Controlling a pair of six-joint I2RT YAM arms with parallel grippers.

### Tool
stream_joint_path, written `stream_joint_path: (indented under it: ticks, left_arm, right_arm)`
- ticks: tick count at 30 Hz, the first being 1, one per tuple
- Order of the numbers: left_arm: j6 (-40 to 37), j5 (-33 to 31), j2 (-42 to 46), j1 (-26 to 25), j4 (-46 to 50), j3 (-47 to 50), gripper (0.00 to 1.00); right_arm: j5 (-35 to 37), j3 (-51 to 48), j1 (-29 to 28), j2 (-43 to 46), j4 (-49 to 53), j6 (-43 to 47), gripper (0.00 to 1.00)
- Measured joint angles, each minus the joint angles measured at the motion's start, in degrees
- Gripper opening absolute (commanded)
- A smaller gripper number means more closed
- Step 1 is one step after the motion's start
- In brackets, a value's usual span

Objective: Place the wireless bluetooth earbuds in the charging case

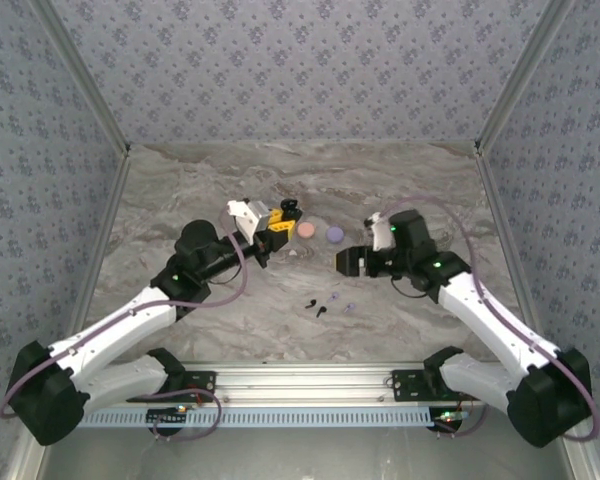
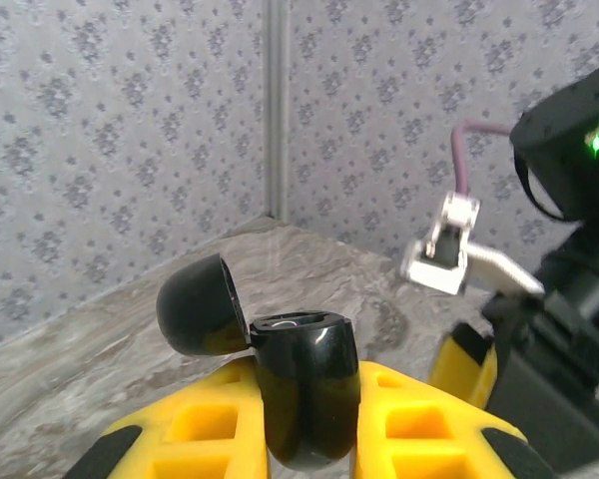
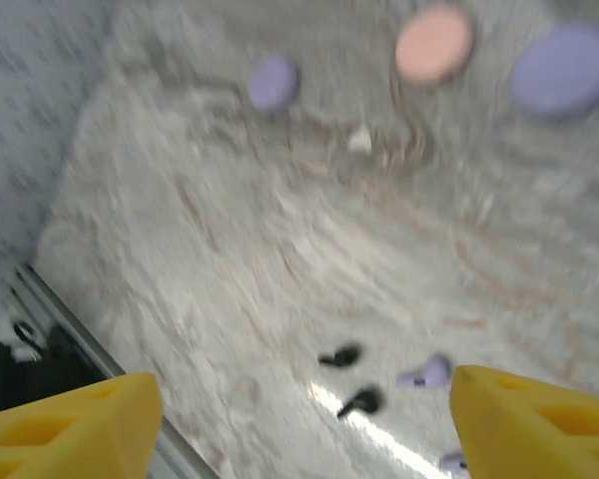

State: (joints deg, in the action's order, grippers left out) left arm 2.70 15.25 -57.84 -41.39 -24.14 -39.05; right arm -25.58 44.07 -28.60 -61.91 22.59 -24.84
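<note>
Black charging case [image 1: 291, 208] gripped open, black earbuds [image 1: 322, 311] lying on the surface [image 1: 230, 330]

From above, our left tool [image 1: 278, 224] clamps the case at far centre; our right tool [image 1: 348, 262] hangs right of it, the earbuds nearer to us. Left wrist: lid [image 2: 195, 304] tipped back. Right wrist: fingers [image 3: 70, 424] wide, nothing between; such tiny buds may slip or scatter at closing.

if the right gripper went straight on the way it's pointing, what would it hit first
Probably the marble table, right by the black earbuds lying ahead of the right gripper; nothing seems to stand in between, though depth is hard to judge.
</note>
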Motion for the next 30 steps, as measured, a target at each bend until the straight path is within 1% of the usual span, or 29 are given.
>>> stream_joint_path:
  ticks: [3,4,9,12,16,21,30]
  left_arm:
    - [-1.01,-1.64,2.08,0.0,1.11,0.63,0.0]
    - [-1.22,-1.95,2.56,0.0,1.4,0.72,0.0]
    - [-2.29,-2.89,3.78,0.0,2.32,0.76,0.0]
    - [-2.69,-2.89,3.78,0.0,2.75,0.76,0.0]
    - [-2.97,-2.89,3.78,0.0,3.06,0.76,0.0]
    - [-3.34,-2.89,3.78,0.0,3.21,0.76,0.0]
    - [-3.34,-2.89,3.78,0.0,3.63,0.76,0.0]
  right_arm:
    - [3.06,-0.07,-5.44,-5.22,1.01,-1.95,0.61]
    - [3.93,-0.07,-6.82,-6.8,1.31,-2.64,0.6]
    - [8.28,0.35,-12.63,-14.6,3.61,-6.1,0.55]
    - [10.1,1.97,-14.99,-18.34,5.97,-7.63,0.54]
    - [11.37,4.2,-16.76,-22.49,7.23,-8.85,0.5]
    - [11.96,7.08,-17.66,-26.62,8.74,-9.03,0.48]
    - [11.91,10.32,-18.14,-30.42,10.71,-8.79,0.44]
